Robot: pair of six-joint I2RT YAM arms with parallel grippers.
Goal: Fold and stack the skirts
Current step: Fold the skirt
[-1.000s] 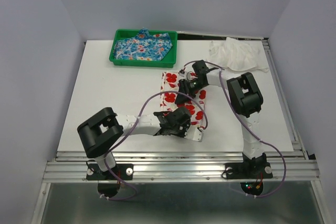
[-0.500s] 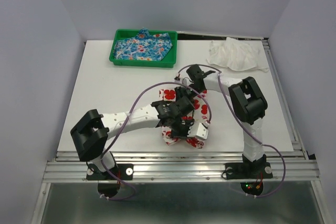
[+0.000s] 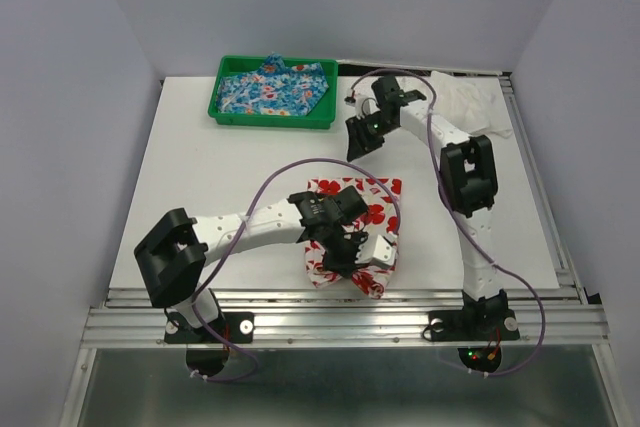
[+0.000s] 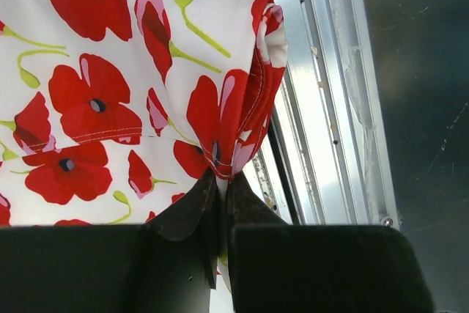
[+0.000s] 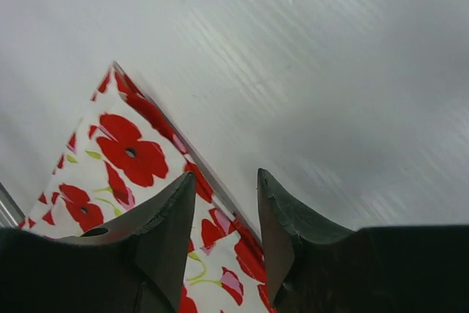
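The white skirt with big red flowers (image 3: pixel 372 209) lies folded near the table's front edge, and also shows in the left wrist view (image 4: pixel 110 100) and the right wrist view (image 5: pixel 124 155). My left gripper (image 3: pixel 345 252) is shut on its folded edge (image 4: pixel 223 174) close to the front rail. My right gripper (image 3: pixel 358 139) is open and empty, raised above the table behind the skirt, fingers (image 5: pixel 172 218) apart. The blue skirt with small flowers (image 3: pixel 272 87) lies in the green tray (image 3: pixel 215 107) at the back left.
A crumpled white cloth (image 3: pixel 455 107) lies at the back right. The metal front rail (image 3: pixel 340 297) runs just past the skirt's near edge and shows in the left wrist view (image 4: pixel 315 108).
My right gripper has let go of the red-flowered skirt and moved up and back toward the table's far side. My left gripper drew the cloth's edge forward, and the skirt now lies folded.
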